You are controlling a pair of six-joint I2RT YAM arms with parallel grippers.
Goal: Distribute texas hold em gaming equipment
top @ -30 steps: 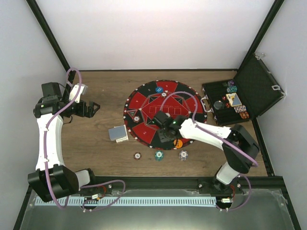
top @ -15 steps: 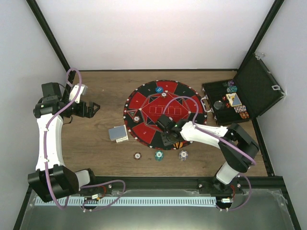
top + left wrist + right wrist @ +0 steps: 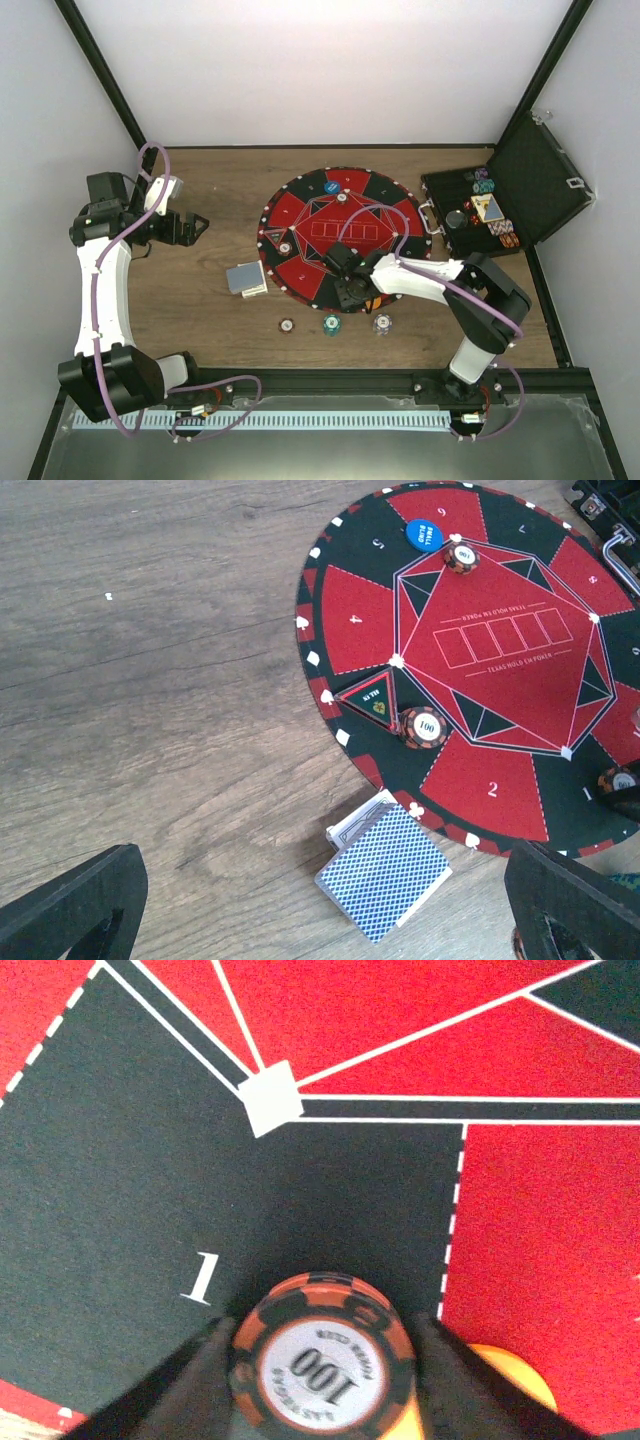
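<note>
My right gripper point(image 3: 350, 290) is low over the near edge of the round red-and-black poker mat point(image 3: 310, 215). In the right wrist view it point(image 3: 322, 1375) is opening around an orange-and-black "100" chip point(image 3: 322, 1365), over the black sector marked 1. A plain orange disc point(image 3: 515, 1380) lies just to its right. The blue-backed card deck point(image 3: 246, 278) lies on the wood left of the mat and also shows in the left wrist view point(image 3: 385, 872). My left gripper point(image 3: 190, 228) is open and empty, well left of the mat. Other chips point(image 3: 424, 727) point(image 3: 461, 557) sit on the mat.
One loose chip and two stacks of chips point(image 3: 287, 325) point(image 3: 331, 323) point(image 3: 381, 323) lie on the wood in front of the mat. A blue disc point(image 3: 331, 186) sits at the mat's far side. The open black case point(image 3: 540, 185) with chips and cards stands at the back right.
My right gripper has moved toward the mat's near edge with the chip, down over sector 1 beside the orange disc. The left arm has not moved.
</note>
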